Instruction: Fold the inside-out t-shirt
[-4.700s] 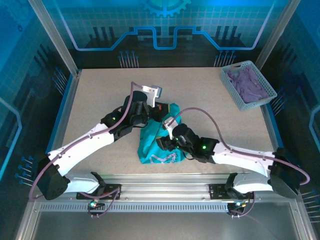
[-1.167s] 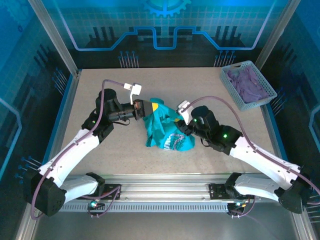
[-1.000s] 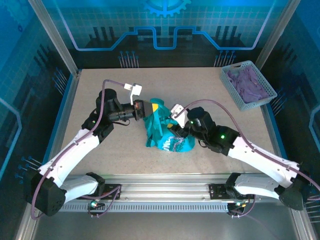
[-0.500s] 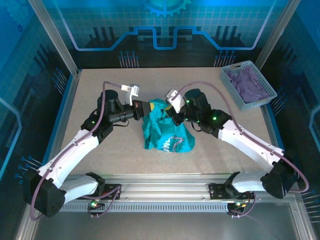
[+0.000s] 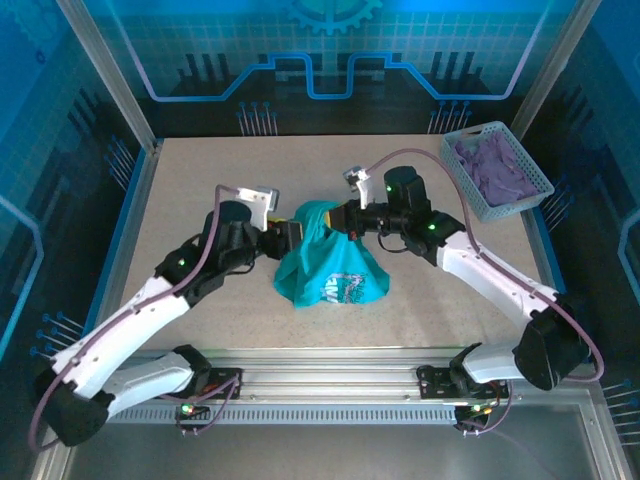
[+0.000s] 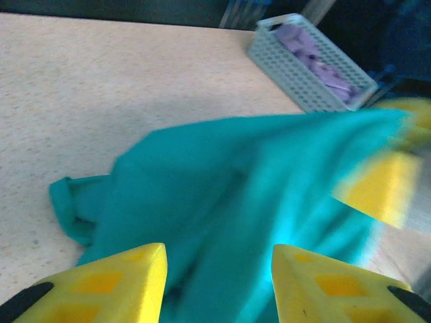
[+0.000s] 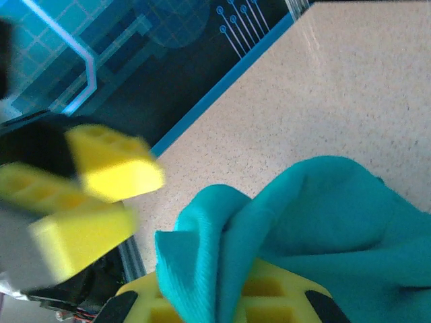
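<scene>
T-shirt [image 5: 330, 272] hangs higher from right end effector [image 5: 345, 221]; left end effector [image 5: 292, 237] has opened.

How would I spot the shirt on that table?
On the speckled beige table, look near the middle: a teal-green t-shirt stands pulled up into a peak. Unlike the purple cloth in the grey basket, it carries a pale print.

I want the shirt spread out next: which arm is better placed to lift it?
Probably right. The right fingers are shut on a raised fold of the t-shirt, holding it up; the left fingers stand apart, gripping nothing.
</scene>
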Action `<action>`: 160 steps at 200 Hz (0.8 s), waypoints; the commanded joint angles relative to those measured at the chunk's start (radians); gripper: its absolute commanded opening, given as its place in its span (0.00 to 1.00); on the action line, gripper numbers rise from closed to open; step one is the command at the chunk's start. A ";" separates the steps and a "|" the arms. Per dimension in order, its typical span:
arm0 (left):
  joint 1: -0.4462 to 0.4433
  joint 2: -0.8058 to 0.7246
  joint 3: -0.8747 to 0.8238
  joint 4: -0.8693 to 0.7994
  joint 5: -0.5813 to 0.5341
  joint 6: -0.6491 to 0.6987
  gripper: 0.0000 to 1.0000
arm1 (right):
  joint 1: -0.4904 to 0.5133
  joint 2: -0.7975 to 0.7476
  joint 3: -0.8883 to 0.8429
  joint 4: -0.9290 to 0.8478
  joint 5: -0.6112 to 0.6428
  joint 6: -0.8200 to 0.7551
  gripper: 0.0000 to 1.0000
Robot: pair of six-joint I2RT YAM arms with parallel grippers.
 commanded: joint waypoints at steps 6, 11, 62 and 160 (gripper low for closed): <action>-0.054 -0.060 -0.062 0.016 0.079 0.004 0.34 | -0.020 0.032 0.042 0.000 -0.035 0.072 0.00; -0.057 -0.060 -0.074 0.044 0.128 -0.004 0.32 | -0.021 0.036 0.046 -0.004 -0.035 0.072 0.00; -0.055 0.158 -0.029 0.138 0.364 -0.015 0.31 | -0.034 0.046 0.067 -0.037 -0.037 0.076 0.00; 0.124 0.306 0.038 0.235 0.444 -0.074 0.44 | -0.055 0.030 0.077 -0.074 -0.070 0.063 0.00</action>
